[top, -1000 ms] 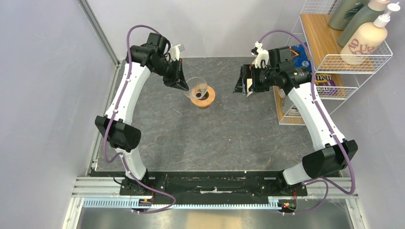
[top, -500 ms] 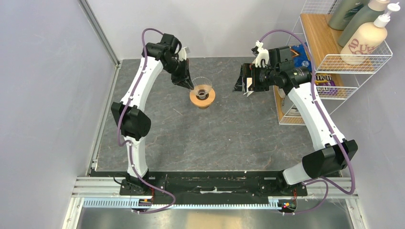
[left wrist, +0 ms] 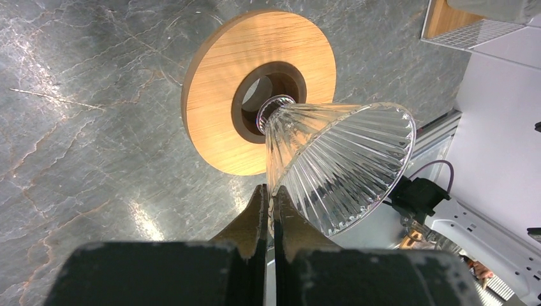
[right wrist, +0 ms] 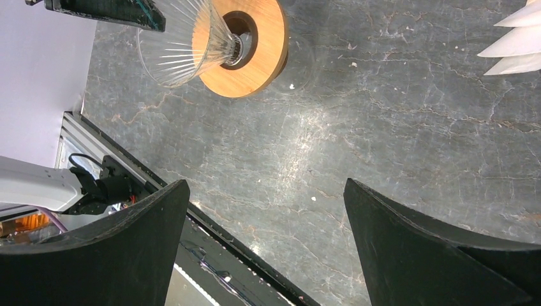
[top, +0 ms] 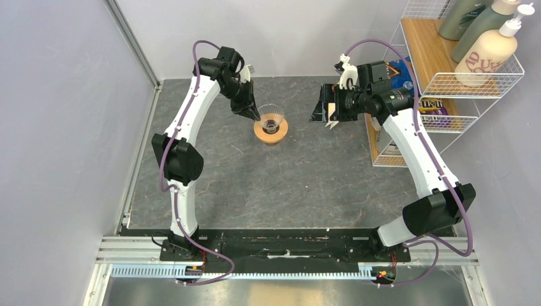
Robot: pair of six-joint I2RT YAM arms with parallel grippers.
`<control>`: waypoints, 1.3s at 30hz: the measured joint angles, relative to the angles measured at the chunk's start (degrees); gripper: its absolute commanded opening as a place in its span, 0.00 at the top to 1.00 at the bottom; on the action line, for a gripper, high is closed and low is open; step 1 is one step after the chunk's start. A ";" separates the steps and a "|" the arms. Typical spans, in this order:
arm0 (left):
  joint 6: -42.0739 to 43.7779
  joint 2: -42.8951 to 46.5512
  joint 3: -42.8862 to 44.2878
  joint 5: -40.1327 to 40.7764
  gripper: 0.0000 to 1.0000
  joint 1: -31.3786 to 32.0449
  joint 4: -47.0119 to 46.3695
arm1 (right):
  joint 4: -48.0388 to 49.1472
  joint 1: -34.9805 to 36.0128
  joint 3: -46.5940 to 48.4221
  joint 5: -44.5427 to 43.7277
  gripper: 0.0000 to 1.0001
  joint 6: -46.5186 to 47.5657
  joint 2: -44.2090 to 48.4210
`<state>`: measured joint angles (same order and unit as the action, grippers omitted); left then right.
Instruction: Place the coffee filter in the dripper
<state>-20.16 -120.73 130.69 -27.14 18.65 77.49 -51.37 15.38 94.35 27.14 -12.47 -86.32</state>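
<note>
Beyond the right gripper [right wrist: 266, 185], jaws wide apart and empty, the filter [right wrist: 518, 41] peeks in at its wrist view's top-right edge, nearer that arm, while the left gripper [left wrist: 269, 191] pinches the dripper [left wrist: 338, 159] by its rim.

Top external view: fixed high, above and behind the arm bases, facing down and forward over the whole table [top: 306, 185]; far from the dripper [top: 270, 120], small in the upper middle of the view.

Left wrist view: very near the dripper, just beside its glass cone, facing down along the left gripper [left wrist: 269, 191] at the lower edge, toward the table under it.

Right wrist view: well apart from the dripper, off to its right side, facing down at the table between the fingers of the right gripper [right wrist: 266, 185]; dripper in the upper left corner.

Shared by all three views: the dripper and the table around it.
</note>
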 measured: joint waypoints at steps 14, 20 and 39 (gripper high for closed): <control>-0.17 -1.60 0.28 0.11 0.97 -0.28 -1.36 | -0.04 0.00 0.44 1.92 0.01 0.02 -0.22; -0.15 -1.62 0.28 0.09 0.77 -0.42 -1.38 | -0.02 0.00 0.44 2.80 0.01 0.02 -0.42; 0.39 6.40 -11.21 -3.63 0.66 -5.73 -7.80 | 5.20 0.17 1.44 9.25 0.13 -5.99 -7.58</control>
<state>-19.77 -114.32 119.48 -30.76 12.93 69.69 -46.17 15.55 95.79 36.38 -18.46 -93.91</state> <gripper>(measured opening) 0.358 0.914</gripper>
